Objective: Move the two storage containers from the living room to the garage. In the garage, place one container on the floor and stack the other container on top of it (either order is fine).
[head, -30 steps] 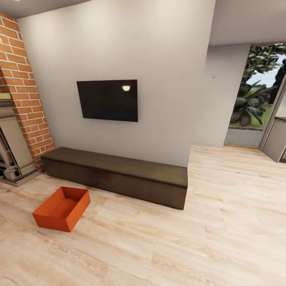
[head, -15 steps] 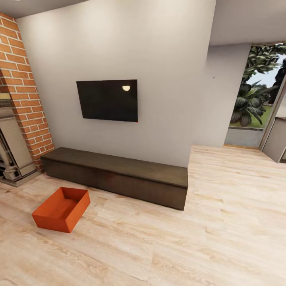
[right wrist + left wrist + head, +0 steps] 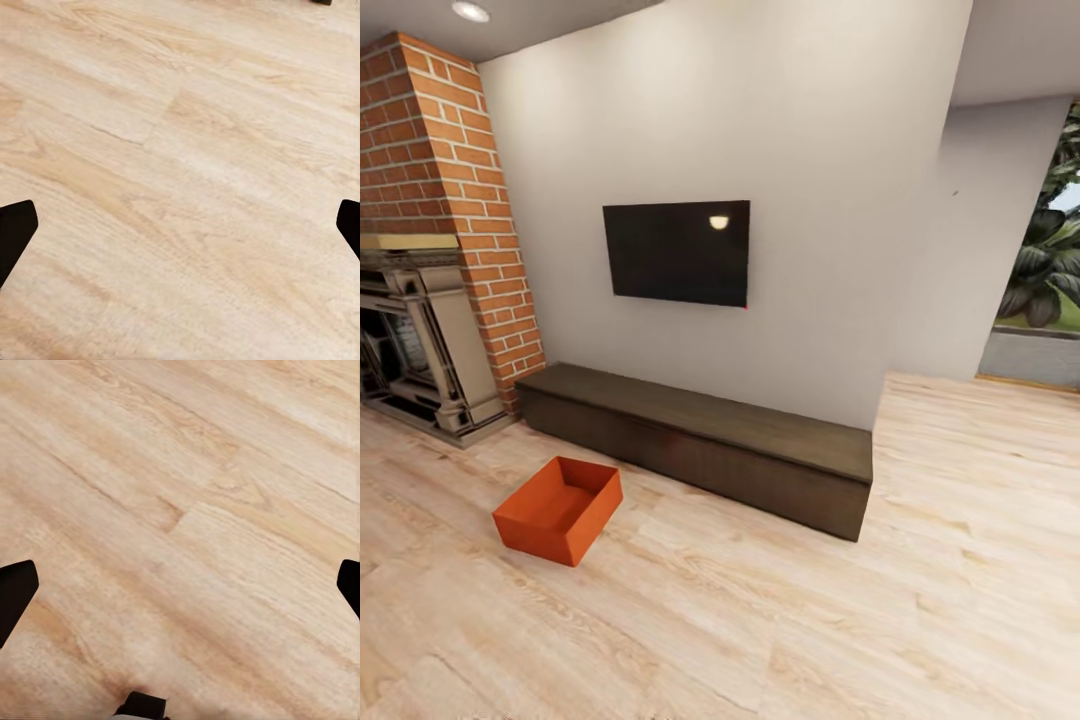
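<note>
Container (image 3: 559, 509) now sits nearer centre since I swung the head left; left gripper (image 3: 180, 589) and right gripper (image 3: 180, 229) spread wide, empty.

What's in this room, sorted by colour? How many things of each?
Red-orange: 1, the storage bin on the wood floor
Black: 1, the wall TV
Dark brown: 1, the low cabinet
Red brick: 1, the fireplace
Total: 4
</note>
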Motion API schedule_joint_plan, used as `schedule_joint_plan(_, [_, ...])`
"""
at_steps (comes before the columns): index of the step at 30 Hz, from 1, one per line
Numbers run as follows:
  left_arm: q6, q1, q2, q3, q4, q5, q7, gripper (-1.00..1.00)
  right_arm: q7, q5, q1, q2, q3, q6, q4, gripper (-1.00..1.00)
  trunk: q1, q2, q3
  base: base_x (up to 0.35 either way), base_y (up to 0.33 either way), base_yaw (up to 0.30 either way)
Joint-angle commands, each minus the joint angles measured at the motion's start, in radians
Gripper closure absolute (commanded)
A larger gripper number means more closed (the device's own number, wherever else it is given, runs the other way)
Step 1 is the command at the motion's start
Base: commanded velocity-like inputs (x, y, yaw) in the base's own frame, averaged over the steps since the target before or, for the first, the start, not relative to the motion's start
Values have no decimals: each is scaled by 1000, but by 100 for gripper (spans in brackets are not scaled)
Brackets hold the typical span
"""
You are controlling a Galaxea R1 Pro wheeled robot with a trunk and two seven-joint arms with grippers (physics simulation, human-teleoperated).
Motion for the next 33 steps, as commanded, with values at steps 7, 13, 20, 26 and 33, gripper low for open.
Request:
schedule_joint_plan(7, [-5,-2,0,-2,4,9,-5,-100,-1,3,1,0,1,0,-2,-100,0,0,-1,0,0,290])
schedule_joint_plan(13, [-4,-2,0,-2,4,9,-5,-100,-1,3,1,0,1,0,-2,-100,0,0,-1,0,0,291])
schedule_joint_plan(20, [-4,-2,0,-2,4,9,-5,-100,-1,3,1,0,1,0,-2,-100,0,0,-1,0,0,291])
schedule_joint_plan(26, [-4,-2,0,-1,4,10,-5,-100,-1,3,1,0,1,0,-2,-100,0,0,-1,0,0,291])
schedule_joint_plan(33, [-4,-1,1,-1,4,11,-5,-100,-1,3,1,0,2,-1,-2,-100,0,0,-1,0,0,291])
